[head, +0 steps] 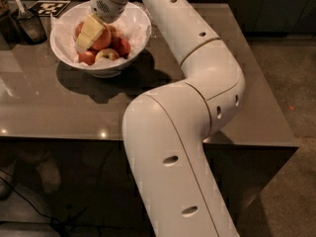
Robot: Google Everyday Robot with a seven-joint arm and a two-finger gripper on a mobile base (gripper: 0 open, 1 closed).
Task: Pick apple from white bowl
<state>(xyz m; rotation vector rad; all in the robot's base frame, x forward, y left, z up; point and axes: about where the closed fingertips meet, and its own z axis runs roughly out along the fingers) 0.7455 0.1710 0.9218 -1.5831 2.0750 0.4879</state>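
Note:
The white bowl (141, 23) stands at the back left of the glossy grey table (54, 107). It is lined with crinkled white paper and holds several red and yellow-red apples, one of them at the right (121, 46) and one at the front (106, 56). My gripper (89, 34), cream-coloured, reaches down into the bowl from the right and is still moving down, open, over the apples at the bowl's left side, close to a red apple (102, 39). The gripper hides part of the pile.
A dark container with a utensil (25, 24) stands left of the bowl. A black-and-white marker tag (52, 7) lies behind it. My large white arm (197, 73) crosses over the table's right half. The table's front edge runs just below the arm's elbow.

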